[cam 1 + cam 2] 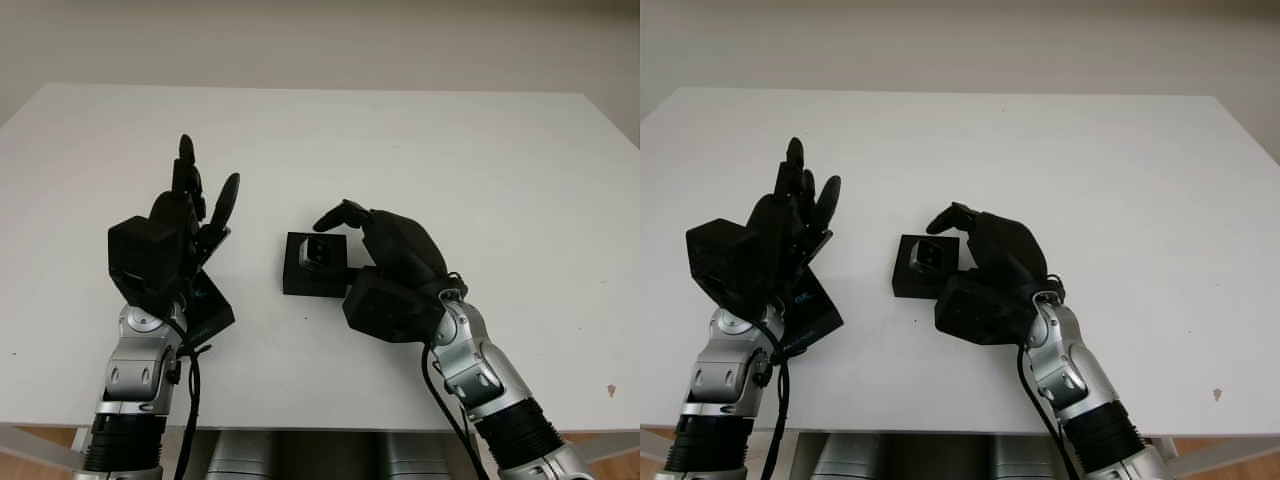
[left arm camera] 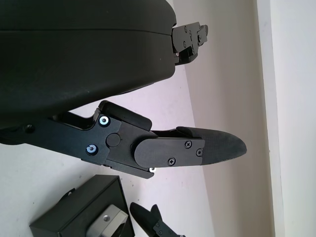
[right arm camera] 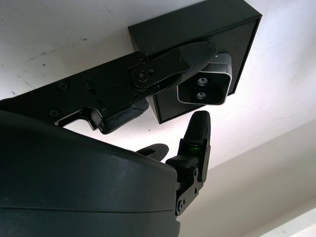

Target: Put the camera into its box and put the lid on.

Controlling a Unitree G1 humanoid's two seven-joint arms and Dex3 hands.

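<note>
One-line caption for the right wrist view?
Right hand holds the small silver camera over the open black box on the white table.

Black three-finger left hand (image 1: 170, 245), right hand (image 1: 385, 265); silver forearms, black cables, screws.

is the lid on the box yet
No, the box is open with the camera showing at it, and the lid lies by the left hand.

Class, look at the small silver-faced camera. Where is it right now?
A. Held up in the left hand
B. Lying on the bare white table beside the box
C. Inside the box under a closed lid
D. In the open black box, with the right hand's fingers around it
D: the small silver-faced camera sits in the open black box, and the right hand has its fingers around it.
</note>
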